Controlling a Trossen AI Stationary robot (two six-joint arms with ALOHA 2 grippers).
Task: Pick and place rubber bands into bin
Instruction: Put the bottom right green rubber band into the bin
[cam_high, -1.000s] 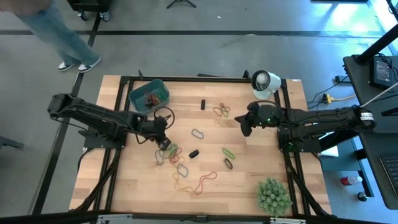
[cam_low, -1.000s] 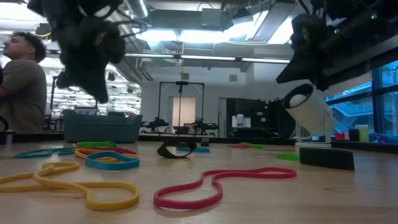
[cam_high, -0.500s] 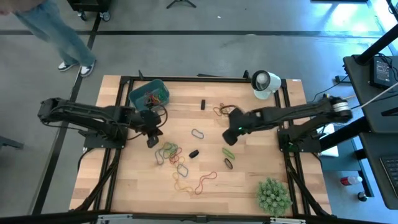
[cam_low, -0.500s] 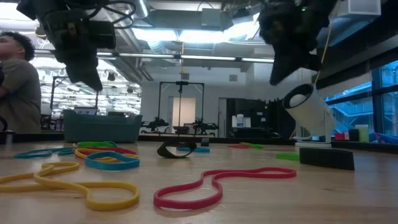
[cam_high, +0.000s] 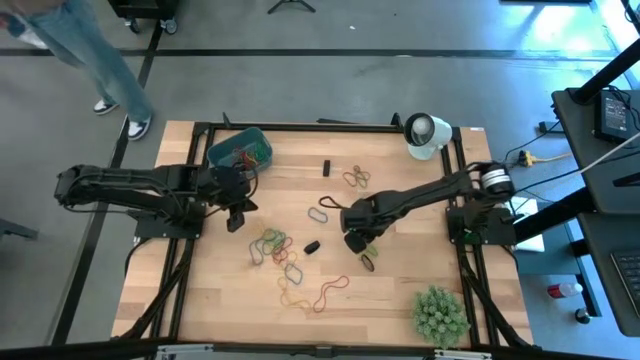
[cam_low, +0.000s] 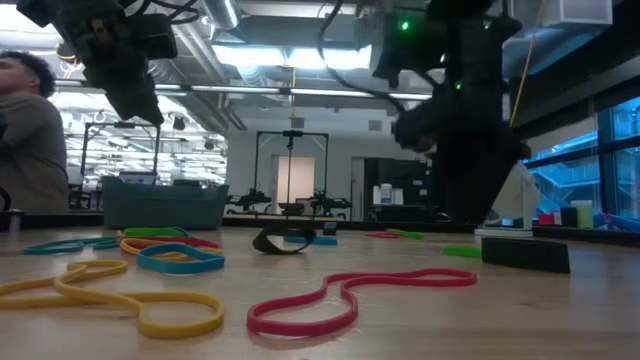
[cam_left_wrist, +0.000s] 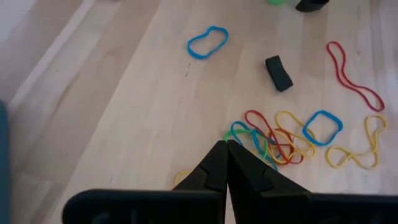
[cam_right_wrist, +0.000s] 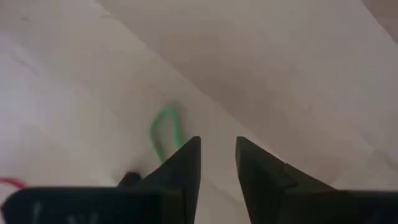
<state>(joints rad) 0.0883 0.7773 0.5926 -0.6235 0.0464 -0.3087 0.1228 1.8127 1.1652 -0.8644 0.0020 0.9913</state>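
Near the middle of the wooden worktop (cam_high: 400, 300), the right gripper (cam_high: 355, 240) hangs low over the boards with its two fingers (cam_right_wrist: 183, 165) parted by a narrow gap and nothing between them. Its wrist view shows a green rubber band (cam_right_wrist: 165, 132) lying flat on the wood just beyond the fingertips, untouched.

The left gripper (cam_high: 235, 217) sits toward the worktop's left side, just below the bin, raised off the surface. Its fingers (cam_left_wrist: 214, 168) are pressed together; the pictures do not show clearly whether anything is pinched between them.

The teal bin (cam_high: 222, 149) stands at the far left corner of the worktop and holds several bands. Most of the loose rubber bands (cam_high: 272, 245) lie in a tangled cluster left of centre, in red, yellow, green and blue. A blue loop (cam_high: 318, 214) lies alone near the centre, and another few (cam_high: 355, 178) lie toward the far edge. A long red band (cam_high: 331, 291) and a yellow one (cam_high: 292, 295) rest toward the near edge.

A white round cup-like object (cam_high: 424, 133) stands at the far right corner, and a spiky green ball (cam_high: 440, 313) at the near right corner. A person (cam_low: 32, 135) stands beyond the worktop in the low view.
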